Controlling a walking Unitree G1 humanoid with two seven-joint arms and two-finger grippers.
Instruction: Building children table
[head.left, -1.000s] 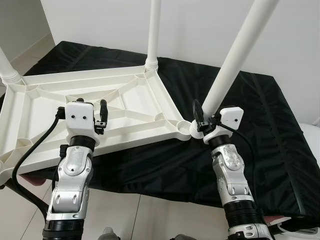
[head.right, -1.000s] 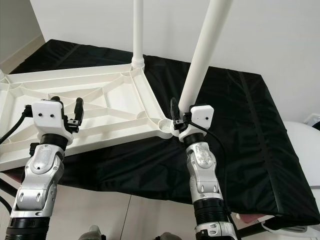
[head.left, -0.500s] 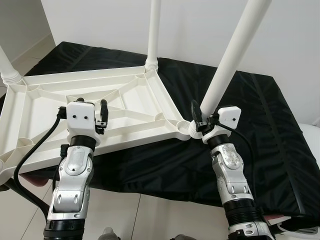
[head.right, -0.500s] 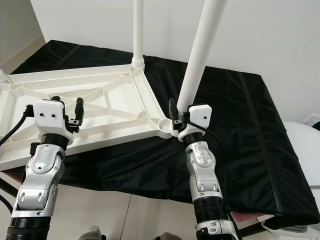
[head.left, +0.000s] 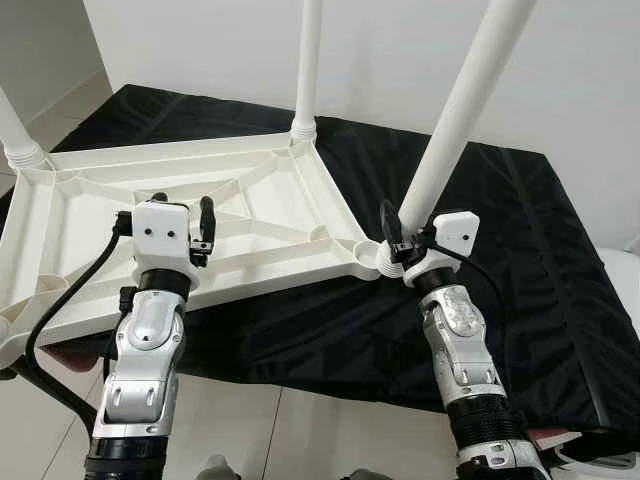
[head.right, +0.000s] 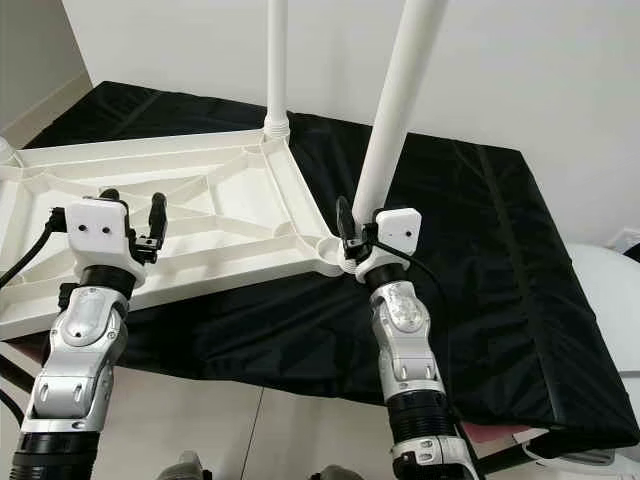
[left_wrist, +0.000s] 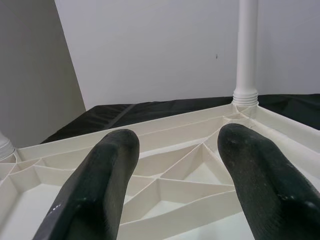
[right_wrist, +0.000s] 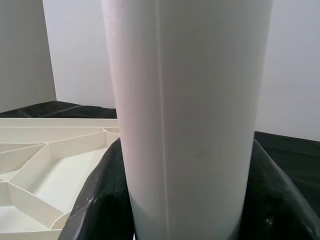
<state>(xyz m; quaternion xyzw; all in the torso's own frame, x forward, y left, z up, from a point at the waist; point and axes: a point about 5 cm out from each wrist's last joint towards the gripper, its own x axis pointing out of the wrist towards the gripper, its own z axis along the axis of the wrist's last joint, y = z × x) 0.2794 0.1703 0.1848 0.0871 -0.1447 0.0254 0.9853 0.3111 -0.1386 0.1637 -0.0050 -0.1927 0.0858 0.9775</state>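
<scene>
1. White plastic tabletop (head.left: 250, 215) lies upside down on a black cloth (head.left: 520, 250) that covers the work surface; ribbed underside faces up.
2. Tabletop's left part hangs past the cloth's near edge, over pale floor tiles (head.left: 40, 390).
3. Right gripper (head.left: 397, 237) is clamped round the near-right leg (head.left: 455, 110), low down, just above the threaded collar at the tabletop's near-right corner. In the right wrist view the leg (right_wrist: 187, 115) sits tight btwn the two black fingers (right_wrist: 100, 200).
4. That leg leans to the right, not upright.
5. Far leg (head.left: 307, 60) stands straight in the far corner socket; a third leg (head.left: 15, 135) stands at the far-left corner, mostly cut off by the frame edge.
6. Left gripper (head.left: 190, 225) sits over the ribs in the tabletop's near-middle, fingers (left_wrist: 95, 190) spread apart w/ nothing btwn them; ribs show through the gap.
7. White wall (head.left: 400, 40) close behind the cloth. A rounded white object (head.right: 605, 300) sits at the right edge beside the cloth; can't tell what it is.
</scene>
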